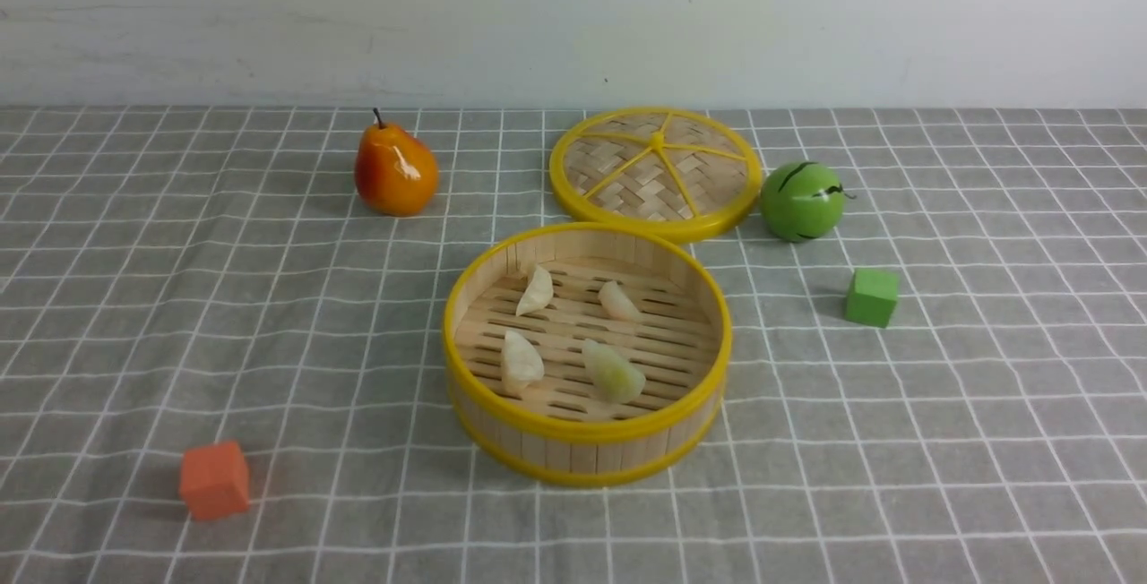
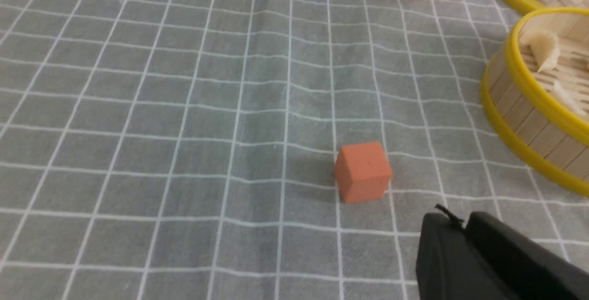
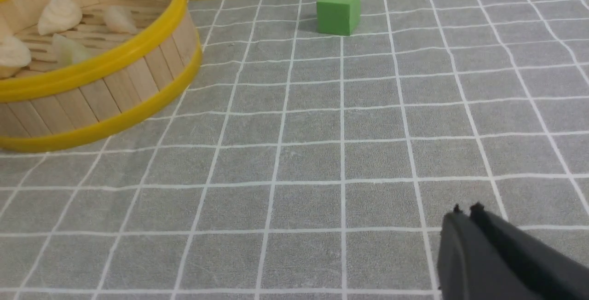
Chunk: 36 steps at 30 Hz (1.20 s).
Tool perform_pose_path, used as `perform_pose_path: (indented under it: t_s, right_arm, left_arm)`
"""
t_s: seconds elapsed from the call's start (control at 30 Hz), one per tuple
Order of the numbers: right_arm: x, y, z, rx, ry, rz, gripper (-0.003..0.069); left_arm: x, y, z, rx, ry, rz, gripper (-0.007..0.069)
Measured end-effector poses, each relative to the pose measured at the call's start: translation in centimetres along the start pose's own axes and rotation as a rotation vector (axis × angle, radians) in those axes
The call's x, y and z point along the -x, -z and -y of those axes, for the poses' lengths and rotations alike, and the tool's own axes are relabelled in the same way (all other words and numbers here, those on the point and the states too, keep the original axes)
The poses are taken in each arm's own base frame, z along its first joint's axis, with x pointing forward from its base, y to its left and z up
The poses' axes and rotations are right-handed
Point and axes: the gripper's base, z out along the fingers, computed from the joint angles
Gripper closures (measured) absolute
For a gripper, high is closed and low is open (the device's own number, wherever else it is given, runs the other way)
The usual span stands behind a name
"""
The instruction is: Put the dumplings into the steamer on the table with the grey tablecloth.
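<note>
The round bamboo steamer (image 1: 587,427) with yellow rims stands mid-table on the grey tablecloth (image 1: 269,297). Several pale pleated dumplings lie on its slatted floor, among them one (image 1: 536,291) at the back left and one (image 1: 613,372) at the front right. Neither arm shows in the front view. In the left wrist view my left gripper (image 2: 462,221) hangs over bare cloth with its black fingers together and nothing between them, the steamer (image 2: 529,106) off to one side. My right gripper (image 3: 465,210) is shut and empty too, well apart from the steamer (image 3: 106,88).
An orange-red pear (image 1: 395,170) sits at the back left. The flat woven lid (image 1: 655,172) lies just behind the steamer, a green ball (image 1: 802,201) beside it. A green cube (image 1: 871,296) rests to the steamer's right, an orange cube (image 1: 214,479) at the front left.
</note>
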Motion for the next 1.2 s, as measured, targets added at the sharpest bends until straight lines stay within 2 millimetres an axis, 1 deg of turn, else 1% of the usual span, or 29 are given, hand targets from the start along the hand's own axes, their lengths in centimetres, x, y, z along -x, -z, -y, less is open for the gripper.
perform_pose_path:
  t_s: [0.13,0.23,0.37,0.4,0.43,0.47,0.5,0.53,0.57,0.67,0.87,1.2]
  right_arm:
    - [0.0,0.0,0.0,0.000,-0.001,0.000,0.0653]
    - [0.0,0.0,0.0,0.000,-0.001,0.000,0.0650]
    - [0.0,0.0,0.0,-0.001,-0.001,0.000,0.0645]
    - [0.0,0.0,0.0,-0.001,-0.001,0.000,0.0645]
    - [0.0,0.0,0.0,-0.001,-0.001,0.000,0.0645]
    - [0.0,0.0,0.0,-0.001,-0.001,0.000,0.0645]
    - [0.0,0.0,0.0,-0.001,-0.001,0.000,0.0645]
    - [0.0,0.0,0.0,-0.002,-0.001,0.000,0.0645]
    - [0.0,0.0,0.0,-0.002,-0.001,0.000,0.0645]
    - [0.0,0.0,0.0,-0.002,-0.001,0.000,0.0644]
    - [0.0,0.0,0.0,-0.002,-0.001,0.000,0.0636]
    - [0.0,0.0,0.0,-0.002,-0.001,0.000,0.0621]
  left_arm:
    - [-0.7,1.1,-1.1,0.080,0.019,0.136,0.0569]
    - [-1.5,1.7,-1.4,0.123,0.043,0.231,0.0575]
    - [-3.6,0.2,-1.2,0.137,0.020,0.184,0.0638]
    - [-4.3,-0.3,-1.2,0.130,0.030,0.157,0.0638]
    - [-4.5,-0.4,-1.2,0.132,0.026,0.151,0.0638]
    - [-5.8,-1.2,-1.2,0.121,0.040,0.104,0.0638]
    - [-5.9,-1.3,-1.2,0.121,0.039,0.099,0.0638]
    - [-7.2,-2.0,-1.3,0.113,0.042,0.060,0.0638]
    - [-8.0,-2.5,-1.4,0.107,0.043,0.038,0.0638]
    - [-9.4,-3.3,-1.3,0.078,0.035,0.017,0.0638]
    - [-9.3,-3.5,-0.9,0.024,-0.017,0.054,0.0638]
    - [-9.3,-3.5,-0.8,0.019,-0.025,0.054,0.0638]
